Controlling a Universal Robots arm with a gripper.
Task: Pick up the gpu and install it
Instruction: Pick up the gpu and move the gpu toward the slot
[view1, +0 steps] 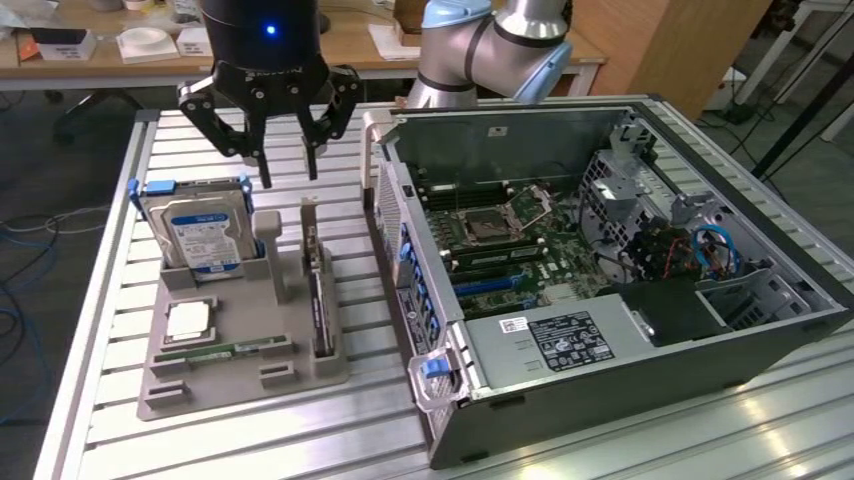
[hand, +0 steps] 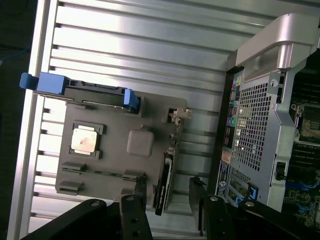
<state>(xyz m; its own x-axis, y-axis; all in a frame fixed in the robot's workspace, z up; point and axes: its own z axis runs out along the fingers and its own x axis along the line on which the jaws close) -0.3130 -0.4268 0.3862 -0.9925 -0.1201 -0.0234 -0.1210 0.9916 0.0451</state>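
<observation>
Right now your pincer (view1: 287, 172) hangs empty, jaws standing wide, above the far end of the grey holder (view1: 220, 385) on the bench (view1: 100, 300). The gpu (view1: 319, 300) stands on its long edge in a slot of that holder, between the holder's upright post (view1: 271, 255) and the computer case (view1: 601, 400), near the case but apart from it. For this approach, I judge you want the jaws straddling the card's thin top edge, one finger on each flat face, centred along its length so it won't tip. Mind the post close beside it. Its long axis runs parallel to the case's side wall. What looks like the silver bracket end points to the far end, under the pincer.
</observation>
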